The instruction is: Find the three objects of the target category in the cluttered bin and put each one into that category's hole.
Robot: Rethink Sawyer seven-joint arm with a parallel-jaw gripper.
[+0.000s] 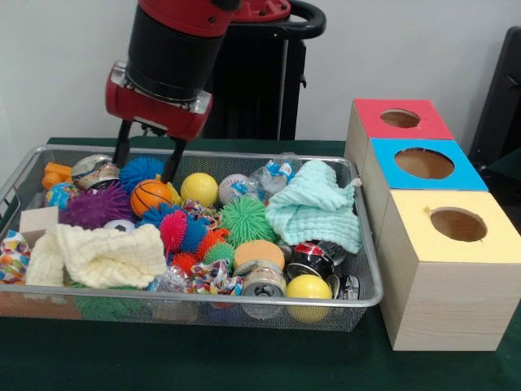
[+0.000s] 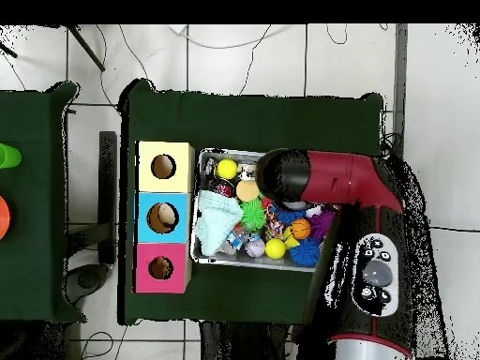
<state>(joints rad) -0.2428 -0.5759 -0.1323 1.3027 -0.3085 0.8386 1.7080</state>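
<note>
Bin [image 1: 368,300] crammed w/ balls, cloths, cans; fingers [image 1: 146,156] apart above orange basketball [image 1: 151,196]; no legible labels.

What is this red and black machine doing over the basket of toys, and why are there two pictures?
It is a robot arm with a two-fingered gripper at its end, open and empty, hanging over a wire mesh bin on a green table. One picture faces the table; the other looks straight down. The bin holds spiky rubber balls, an orange mini basketball, a smooth yellow ball, crushed cans, a mint green cloth and a cream cloth. Beside it stand three wooden boxes with round holes, topped red, blue and yellow, for sorting.
</note>
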